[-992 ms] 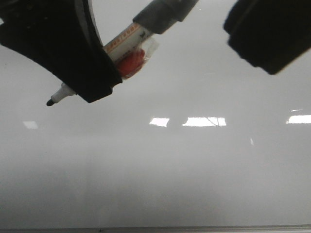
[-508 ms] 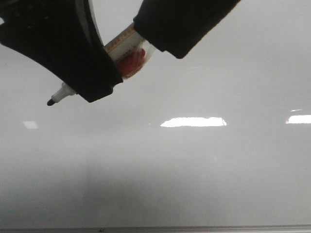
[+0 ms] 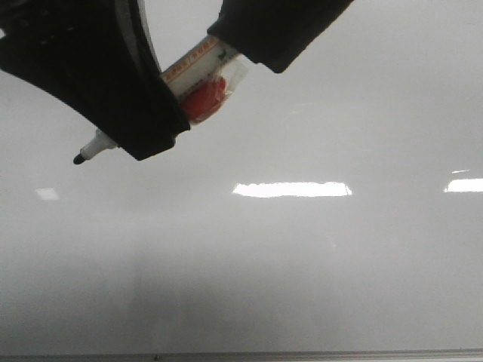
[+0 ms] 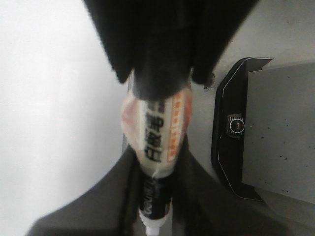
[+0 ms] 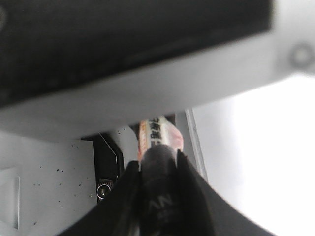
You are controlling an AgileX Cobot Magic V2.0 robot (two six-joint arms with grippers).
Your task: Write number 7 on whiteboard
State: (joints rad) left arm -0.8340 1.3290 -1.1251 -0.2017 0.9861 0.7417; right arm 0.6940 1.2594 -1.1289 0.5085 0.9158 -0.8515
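My left gripper (image 3: pixel 147 124) is shut on a marker (image 3: pixel 198 75) with a white, orange and red label. The marker slants, with its bare black tip (image 3: pixel 78 159) low at the left, just in front of the whiteboard (image 3: pixel 302 264). My right gripper (image 3: pixel 275 34) comes in from the top and is shut on the marker's dark rear end. The left wrist view shows the marker (image 4: pixel 160 142) between my left gripper's fingers (image 4: pixel 156 206). The right wrist view shows my right gripper (image 5: pixel 157 184) clamped on the dark end (image 5: pixel 158 162). No number 7 shows on the board.
Bright rectangular light reflections (image 3: pixel 290 189) lie across the board. Its thin grey bottom edge (image 3: pixel 302 354) runs along the bottom of the front view. A black fixture with a small round lens (image 4: pixel 235 125) stands on a speckled grey surface beside the board.
My right gripper has moved in from the upper right and now covers the marker's dark rear end. My left gripper and the marker tip have stayed put.
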